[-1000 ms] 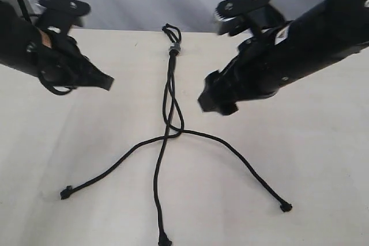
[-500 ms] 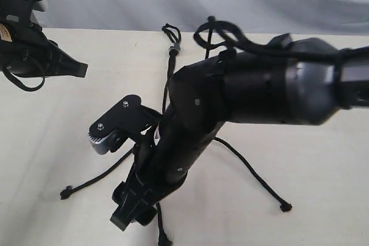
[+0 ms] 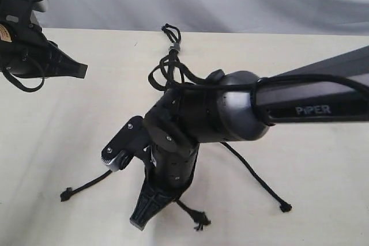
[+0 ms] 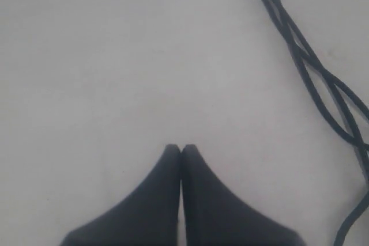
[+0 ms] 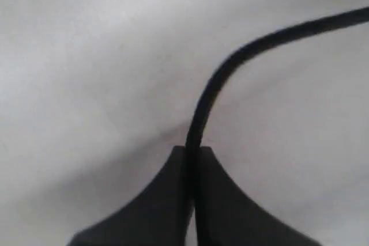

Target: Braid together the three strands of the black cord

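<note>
the black cord [image 3: 171, 64] lies on the pale matte table [image 3: 323, 159], its long axis running from the grey band [image 3: 174, 47] straight toward the near edge. small loops sit just beyond the band. below the band the three strands [image 4: 311, 67], thin, woven and dull black, cross loosely and then fan out. the left strand [image 3: 86, 185] slants away down-left of the band to a frayed knot. the right strand [image 3: 256, 180] slants down-right to its own knot. the middle strand [image 3: 193, 214] ends in a knot well below the band, just beside the right claw [image 3: 140, 222].

the right claw is smooth, dark and tapered. it points down, well below the band, and is clenched on the middle strand [image 5: 230, 64], which curves up out of its tips [image 5: 193, 154].

the left claw [image 3: 78, 70] is pressed together on nothing [image 4: 181, 149], off to the band's left and apart from the cord.
</note>
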### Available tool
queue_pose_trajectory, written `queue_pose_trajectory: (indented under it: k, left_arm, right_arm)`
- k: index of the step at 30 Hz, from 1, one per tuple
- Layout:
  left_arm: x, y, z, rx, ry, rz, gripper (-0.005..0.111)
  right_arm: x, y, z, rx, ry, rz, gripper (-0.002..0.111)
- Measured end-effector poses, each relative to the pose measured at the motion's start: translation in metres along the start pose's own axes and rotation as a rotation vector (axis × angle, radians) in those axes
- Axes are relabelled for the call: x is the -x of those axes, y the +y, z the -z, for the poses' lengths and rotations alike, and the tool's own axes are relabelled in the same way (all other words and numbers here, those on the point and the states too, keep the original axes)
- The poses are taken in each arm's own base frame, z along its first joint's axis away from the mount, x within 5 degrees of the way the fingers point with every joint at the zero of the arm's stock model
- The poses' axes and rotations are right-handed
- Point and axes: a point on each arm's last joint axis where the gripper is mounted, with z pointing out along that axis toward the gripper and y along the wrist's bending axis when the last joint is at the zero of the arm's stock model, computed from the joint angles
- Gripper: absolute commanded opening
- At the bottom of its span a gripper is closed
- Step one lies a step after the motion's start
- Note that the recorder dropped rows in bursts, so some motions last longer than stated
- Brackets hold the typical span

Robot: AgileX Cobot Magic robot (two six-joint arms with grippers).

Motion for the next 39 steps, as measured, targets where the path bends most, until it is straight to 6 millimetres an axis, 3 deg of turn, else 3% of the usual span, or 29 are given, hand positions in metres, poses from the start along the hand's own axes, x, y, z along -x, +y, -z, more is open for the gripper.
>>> queue_pose_trajectory:
  k: [3, 5, 11, 15, 18, 23, 27, 30, 34, 36, 39]
  left_arm:
    - [0.000, 0.000, 0.000, 0.000, 0.000, 0.000, 0.001]
    - [0.000, 0.000, 0.000, 0.000, 0.000, 0.000, 0.001]
    - [0.000, 0.000, 0.000, 0.000, 0.000, 0.000, 0.001]
    - [0.000, 0.000, 0.000, 0.000, 0.000, 0.000, 0.001]
    - [0.000, 0.000, 0.000, 0.000, 0.000, 0.000, 0.001]
    - [0.000, 0.000, 0.000, 0.000, 0.000, 0.000, 0.001]
    - [0.000, 0.000, 0.000, 0.000, 0.000, 0.000, 0.001]
    - [0.000, 0.000, 0.000, 0.000, 0.000, 0.000, 0.001]
    - [0.000, 0.000, 0.000, 0.000, 0.000, 0.000, 0.001]
    - [0.000, 0.000, 0.000, 0.000, 0.000, 0.000, 0.001]
    - [0.000, 0.000, 0.000, 0.000, 0.000, 0.000, 0.001]
  right_arm:
    - [0.008, -0.021, 0.028, -0.221, -0.017, 0.206, -0.001]
    - [0.007, -0.041, 0.031, -0.338, 0.002, 0.264, -0.001]
    - [-0.010, -0.103, 0.003, -0.399, 0.096, 0.202, -0.001]
    - [-0.019, -0.122, -0.020, -0.382, 0.136, 0.171, -0.001]
    - [-0.022, -0.124, -0.033, -0.370, 0.163, 0.176, -0.001]
    - [-0.023, -0.123, -0.033, -0.354, 0.179, 0.171, -0.001]
    - [-0.029, -0.103, -0.029, -0.236, 0.303, 0.227, -0.001]
    - [-0.029, -0.073, -0.021, -0.081, 0.348, 0.325, -0.001]
    - [-0.021, -0.039, -0.009, 0.037, 0.279, 0.426, -0.001]
    - [-0.017, -0.034, 0.001, 0.044, 0.218, 0.425, -0.001]
    - [-0.014, -0.043, 0.023, 0.012, 0.130, 0.403, -0.001]
